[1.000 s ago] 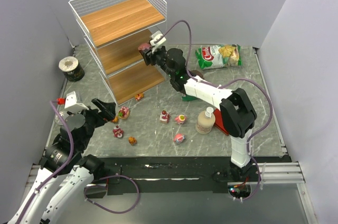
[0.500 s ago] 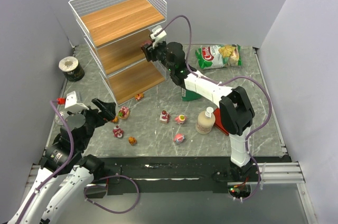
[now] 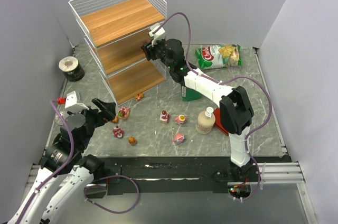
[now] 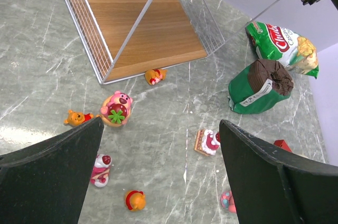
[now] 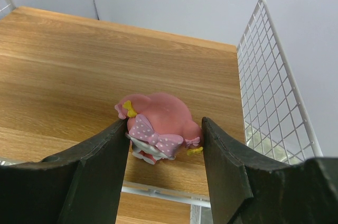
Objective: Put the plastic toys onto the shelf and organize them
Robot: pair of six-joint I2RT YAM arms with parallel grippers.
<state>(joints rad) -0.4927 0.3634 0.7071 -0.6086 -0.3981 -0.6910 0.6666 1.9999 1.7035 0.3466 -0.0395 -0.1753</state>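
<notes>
right pincer (image 5: 165,122) is reached into the shelf (image 3: 119,20) at the front right corner of the middle tier (image 5: 79,65). its jaws are partly closed and clamped on a pink toy (image 5: 158,115) with a dotted bow, one finger against each side. the toy is over the front edge of the wood, close to the right wire wall; can't tell if it rests on the board or hangs just above.

left pincer (image 4: 158,123) hovers high over the worktop (image 4: 42,39) in front of the shelf, jaws spread wide, nothing between them.

loose toys on the worktop, all apart from each other:
- pink bear with strawberry (image 4: 115,109), near the left pincer
- small yellow bear (image 4: 76,118), just left of the pink bear
- orange toy (image 4: 154,75), just beside the front edge of the bottom tier
- red-white toy (image 4: 101,168), partly behind the left finger
- orange-yellow toy (image 4: 135,200)
- cake slice toy (image 4: 207,142)
- pink-yellow toy (image 3: 181,119), beside the cake slice
- round pink toy (image 3: 179,138), nearer the arm bases

top and bottom tiers show bare wood.

other stuff: chips bag (image 4: 280,44) lying at the far right, green pack (image 4: 259,89) with a brown top near it, cream bottle (image 3: 205,121) upright by the right arm, dark roll (image 3: 70,68) left of the shelf.
</notes>
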